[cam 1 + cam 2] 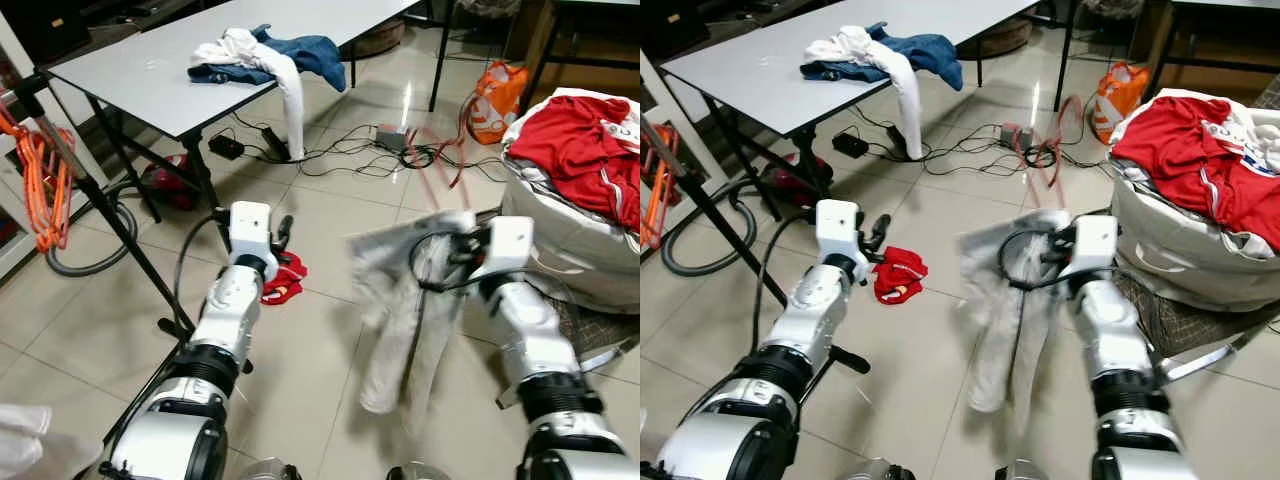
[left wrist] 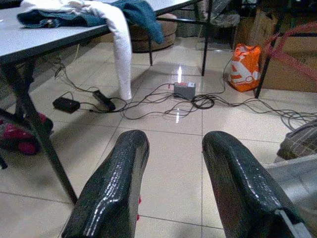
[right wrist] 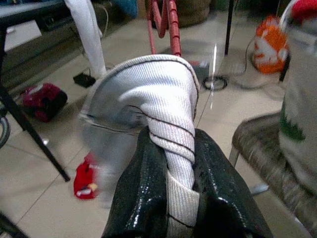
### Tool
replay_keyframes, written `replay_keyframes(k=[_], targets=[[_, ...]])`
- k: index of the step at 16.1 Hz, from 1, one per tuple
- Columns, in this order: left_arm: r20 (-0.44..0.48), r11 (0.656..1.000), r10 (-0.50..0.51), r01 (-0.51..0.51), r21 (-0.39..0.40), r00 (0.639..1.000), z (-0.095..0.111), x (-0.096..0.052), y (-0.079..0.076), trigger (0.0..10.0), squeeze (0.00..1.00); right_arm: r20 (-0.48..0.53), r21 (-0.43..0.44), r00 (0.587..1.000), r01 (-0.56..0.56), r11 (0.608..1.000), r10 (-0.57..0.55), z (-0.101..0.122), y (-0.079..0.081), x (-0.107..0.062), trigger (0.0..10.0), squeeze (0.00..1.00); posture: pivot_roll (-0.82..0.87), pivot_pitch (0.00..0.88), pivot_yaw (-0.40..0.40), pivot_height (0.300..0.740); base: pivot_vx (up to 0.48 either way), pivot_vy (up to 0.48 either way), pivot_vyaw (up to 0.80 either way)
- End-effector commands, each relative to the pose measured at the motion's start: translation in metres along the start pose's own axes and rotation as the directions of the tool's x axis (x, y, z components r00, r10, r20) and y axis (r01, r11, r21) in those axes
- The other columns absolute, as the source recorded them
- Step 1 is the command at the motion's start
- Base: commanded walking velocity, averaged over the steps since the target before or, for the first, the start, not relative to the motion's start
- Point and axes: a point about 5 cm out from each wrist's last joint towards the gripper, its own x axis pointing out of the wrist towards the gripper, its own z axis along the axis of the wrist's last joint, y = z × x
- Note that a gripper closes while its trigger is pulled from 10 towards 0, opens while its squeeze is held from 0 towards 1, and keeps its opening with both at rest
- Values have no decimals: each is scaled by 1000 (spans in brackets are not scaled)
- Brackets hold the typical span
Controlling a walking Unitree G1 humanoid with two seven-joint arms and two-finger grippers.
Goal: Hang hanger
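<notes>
Two black fingers of the right gripper pinch the ribbed collar of a pale garment. A red hanger sticks out past the collar at 12 o'clock, blurred by motion. From the head camera the garment hangs limp off the gripper, with the hanger's red streaks at about 1 o'clock from it. The left gripper is held out over the floor with its fingers parted and nothing between them; a red cloth lies on the tiles just beside it.

At 9 o'clock stands a dark rack carrying orange hangers. My read is that this is the carry step: garment and hanger are in hand, not yet hung. Next the robot would need to turn toward the rack and lift the hook over its bar.
</notes>
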Motion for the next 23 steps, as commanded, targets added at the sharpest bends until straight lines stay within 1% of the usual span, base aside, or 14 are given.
replay_keyframes(k=[1, 3, 5, 6, 7, 9, 12, 13, 16, 17, 18, 20, 22, 23], targets=[[2, 1000, 13, -13, 21, 1000, -1, -2, 2, 10000, 0, 91, -28, 996, -14, 1000, 17, 22, 9, 8, 0, 0, -156, 0, 109, 740, 0, 0, 0], [-8, 999, 21, -21, 29, 1000, -5, -3, 1, 10000, 0, 72, -78, 997, 8, 997, -3, 21, 14, 11, 0, 0, -155, 0, 109, 740, 0, 0, 0], [-24, 999, 15, -14, 36, 1000, -7, -2, -1, 10000, 0, 45, -142, 990, 141, 980, -136, 18, 4, 13, 0, 0, -155, 0, 109, 740, 0, 0, 0], [-25, 999, 12, -11, 48, 1000, -6, -2, -2, 10000, 0, 55, -175, 958, 287, 942, -282, 19, -8, 12, 0, 0, -154, 0, 107, 740, 0, 0, 0], [-23, 998, 12, -10, 57, 1000, -5, -1, -1, 10000, 0, 69, -172, 946, 323, 931, -316, 20, -7, 13, 0, 0, -152, 0, 108, 740, 0, 0, 0], [-47, 995, -18, 22, 95, 999, -10, -2, -1, 10000, 0, 84, -124, 957, 285, 950, -276, 22, 2, 16, 0, 0, -150, 0, 109, 740, 0, 0, 0], [-148, 996, -19, 31, 84, 989, -33, -9, -1, 10000, 0, 69, -27, 975, 211, 977, -209, 14, 13, 19, 0, 0, -147, 0, 115, 740, 0, 0, 0], [-254, 997, -20, 38, 66, 967, -53, -16, -7, 10000, 0, -29, -28, 981, 189, 982, -190, -9, 19, 17, 0, 0, -140, 0, 116, 740, 0, 0, 0], [-414, 994, -69, 98, 48, 908, -79, -27, -24, 10000, 0, -195, -117, 957, 193, 974, -213, -47, 27, 7, 0, 0, -133, 0, 114, 740, 0, 0, 0], [-446, 994, -75, 101, 35, 892, -85, -31, -26, 10000, 0, -226, -102, 948, 204, 974, -222, -53, 28, 5, 0, 0, -134, 0, 115, 740, 0, 0, 0], [-540, 994, -87, 111, 12, 837, -103, -43, -30, 10000, 0, -320, -60, 923, 206, 977, -215, -72, 34, -3, 0, 0, -137, 0, 117, 740, 0, 0, 0], [-627, 995, -71, 99, 10, 776, -122, -60, -31, 10000, 0, -430, -26, 883, 199, 980, -190, -98, 41, -17, 0, 0, -139, 0, 124, 740, 0, 0, 0], [-666, 990, -105, 138, -3, 738, -132, -71, -37, 10000, 0, -505, -5, 849, 179, 984, -157, -115, 44, -28, 0, 0, -142, 0, 128, 740, 0, 0, 0], [-702, 988, -121, 154, -16, 702, -140, -79, -38, 10000, 0, -523, 10, 841, 169, 986, -139, -119, 46, -31, 0, 0, -140, 0, 130, 740, 0, 0, 0]])
